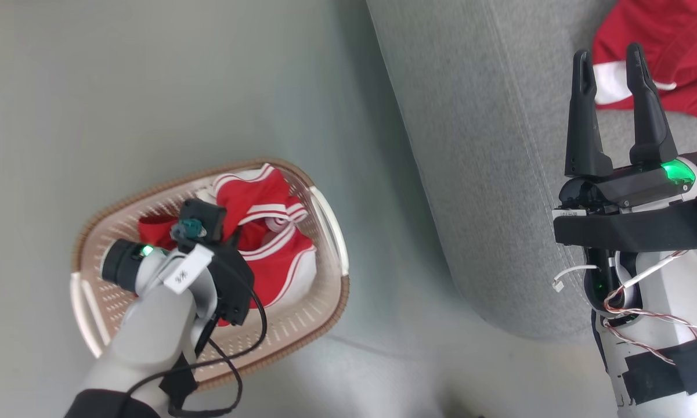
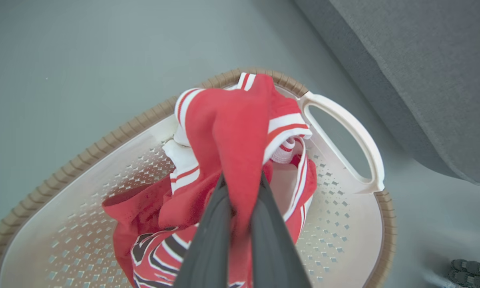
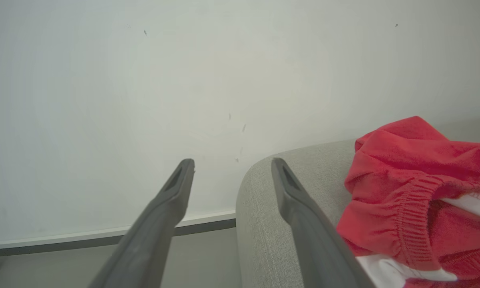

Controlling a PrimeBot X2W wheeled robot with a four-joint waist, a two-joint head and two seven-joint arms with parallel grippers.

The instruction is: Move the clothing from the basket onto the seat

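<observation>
The red jersey (image 2: 232, 132) with white trim lies bunched in the cream basket (image 2: 84, 156), its black-and-white lettering showing low in the left wrist view. My left gripper (image 2: 241, 180) is shut on a raised fold of the jersey. In the head view the left wrist (image 1: 209, 255) reaches down over the jersey (image 1: 267, 232) in the basket (image 1: 325, 313) and hides the fingers. The red shorts (image 1: 667, 46) lie on the grey seat (image 1: 487, 174). My right gripper (image 1: 608, 55) stands open beside the shorts, holding nothing. In the right wrist view the right gripper (image 3: 232, 164) shows left of the shorts (image 3: 403, 188).
The basket stands on grey floor (image 1: 151, 87) just left of the seat's rounded edge (image 2: 423, 80). A pale wall (image 3: 144, 80) with a baseboard stands behind the seat (image 3: 271, 208). A black cable (image 1: 249, 348) loops off my left forearm.
</observation>
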